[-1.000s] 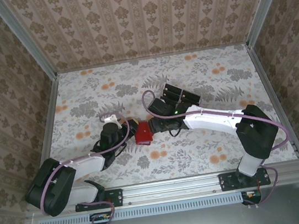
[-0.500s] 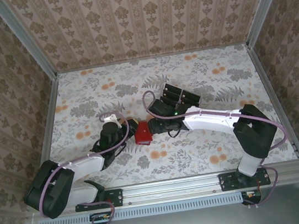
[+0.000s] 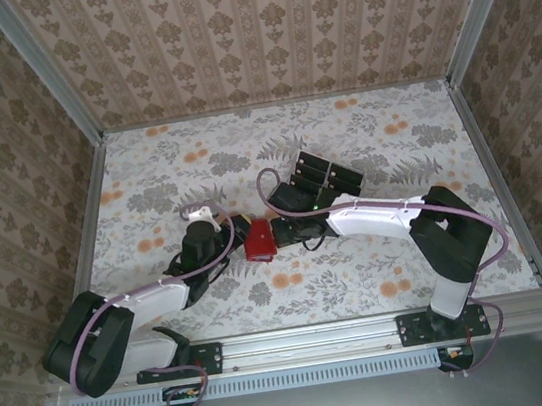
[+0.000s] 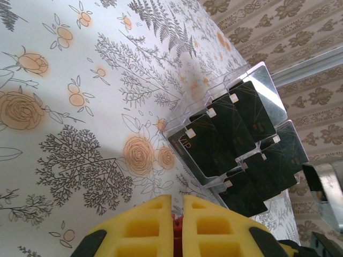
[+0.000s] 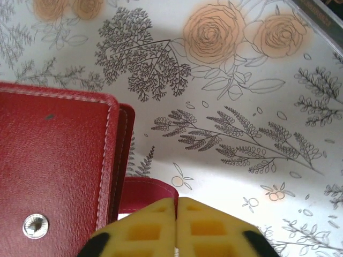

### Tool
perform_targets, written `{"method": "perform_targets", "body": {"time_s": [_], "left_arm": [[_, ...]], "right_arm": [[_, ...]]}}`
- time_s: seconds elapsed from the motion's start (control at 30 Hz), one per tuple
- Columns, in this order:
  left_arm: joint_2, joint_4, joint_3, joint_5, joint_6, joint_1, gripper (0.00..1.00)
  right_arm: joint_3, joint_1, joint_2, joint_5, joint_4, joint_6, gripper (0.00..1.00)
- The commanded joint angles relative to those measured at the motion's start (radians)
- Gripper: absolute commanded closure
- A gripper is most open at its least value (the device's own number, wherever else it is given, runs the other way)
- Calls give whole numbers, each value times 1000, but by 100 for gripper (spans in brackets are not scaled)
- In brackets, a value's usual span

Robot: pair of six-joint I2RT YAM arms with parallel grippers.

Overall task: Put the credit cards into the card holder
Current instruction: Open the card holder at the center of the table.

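The red card holder [image 3: 259, 239] sits mid-table between both grippers. My left gripper [image 3: 239, 231] is shut on its left edge; in the left wrist view a sliver of the red card holder [image 4: 177, 220] shows between the yellow fingertips of the left gripper [image 4: 177, 199]. My right gripper [image 3: 276, 231] is shut on the card holder's tab. In the right wrist view the card holder [image 5: 53, 171] fills the left side, and its tab [image 5: 147, 194] runs into the closed right gripper [image 5: 176, 202]. Several black credit cards [image 4: 230, 128] stand in a clear slotted tray [image 4: 182, 115].
The tray of cards [image 3: 321, 172] lies just behind the right wrist, and its corner [image 5: 316, 12] shows at the top right of the right wrist view. A metal snap stud [image 5: 35, 225] is on the holder's face. Patterned walls enclose the floral tabletop [image 3: 383, 137].
My right gripper has closed from half open onto the card holder's tab, and the right arm has shifted slightly left. The left gripper stays shut where it was.
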State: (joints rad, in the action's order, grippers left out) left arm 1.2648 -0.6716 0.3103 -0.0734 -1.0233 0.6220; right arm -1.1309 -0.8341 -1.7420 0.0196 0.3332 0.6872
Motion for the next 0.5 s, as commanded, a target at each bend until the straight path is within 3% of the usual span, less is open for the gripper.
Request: {"method": "perform_targets", "body": {"time_s": [0.0, 0.07, 0.13, 0.23, 0.33, 0.47], "left_arm": [[-18, 31, 34, 23, 34, 7, 100], [-19, 65, 38, 38, 46, 6, 98], [-24, 121, 42, 51, 68, 0, 65], [-46, 230, 57, 62, 107, -18, 37], [-74, 347, 86, 57, 164, -34, 28], [-115, 458, 130, 33, 239, -38, 22]], "right_arm": [[25, 14, 20, -17, -16, 0, 100], [32, 16, 42, -17, -11, 0, 100], [33, 14, 62, -22, 2, 0, 100], [37, 13, 87, -36, 12, 0, 100], [39, 12, 106, -50, 14, 3, 100], [34, 9, 126, -61, 12, 10, 100]]}}
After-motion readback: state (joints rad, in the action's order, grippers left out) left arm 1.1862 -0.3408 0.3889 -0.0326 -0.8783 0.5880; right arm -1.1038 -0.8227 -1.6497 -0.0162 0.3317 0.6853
